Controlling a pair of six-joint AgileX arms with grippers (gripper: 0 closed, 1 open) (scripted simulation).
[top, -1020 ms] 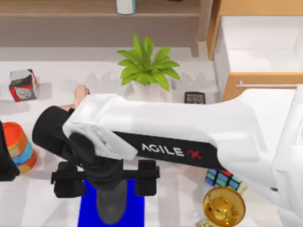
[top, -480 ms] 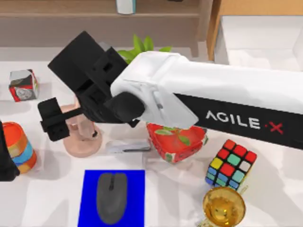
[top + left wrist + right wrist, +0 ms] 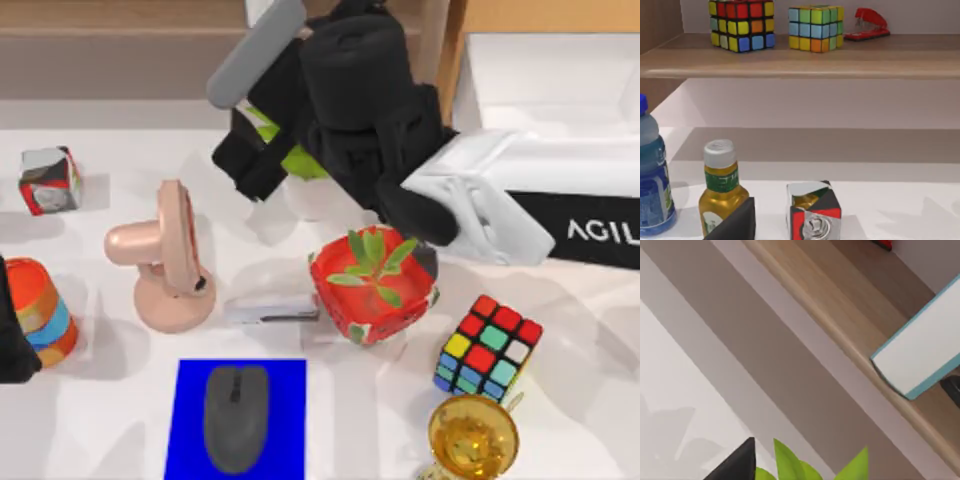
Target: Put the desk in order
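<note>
The desk (image 3: 95, 425), a broad white tabletop backed by light-wood shelf and drawer parts, is seen crowded and not yet put in order. From the top view, the blue mat (image 3: 190, 385) carrying the grey mouse (image 3: 236, 415) is found at 6 o'clock. The pink fan (image 3: 165, 260) and a small silver stapler (image 3: 270, 308) are set just left of centre. A red strawberry-patterned pot (image 3: 372, 290) is placed at the centre, and a colour cube (image 3: 487, 345) and a gold cup (image 3: 472, 438) are grouped at 5 o'clock. A patterned block (image 3: 48, 180) is left alone at 10 o'clock. An open drawer (image 3: 550, 90) is offered at 1 o'clock, likely as a place for stowing loose items.

The right arm is stretched in from 3 o'clock, and the right gripper (image 3: 248, 165) is held at about 12 o'clock, above a leafy green plant (image 3: 298, 160) and close to the wooden shelf (image 3: 120, 45). This pose is judged to be a raised transit between items, not a grasp. Whether that gripper is open or closed cannot be told, and nothing is seen held or touched by it. In the right wrist view, green leaf tips (image 3: 790, 465) are caught beneath the shelf edge.

The left arm is parked at 9 o'clock; the state of the left gripper (image 3: 735, 222) cannot be told either.
</note>
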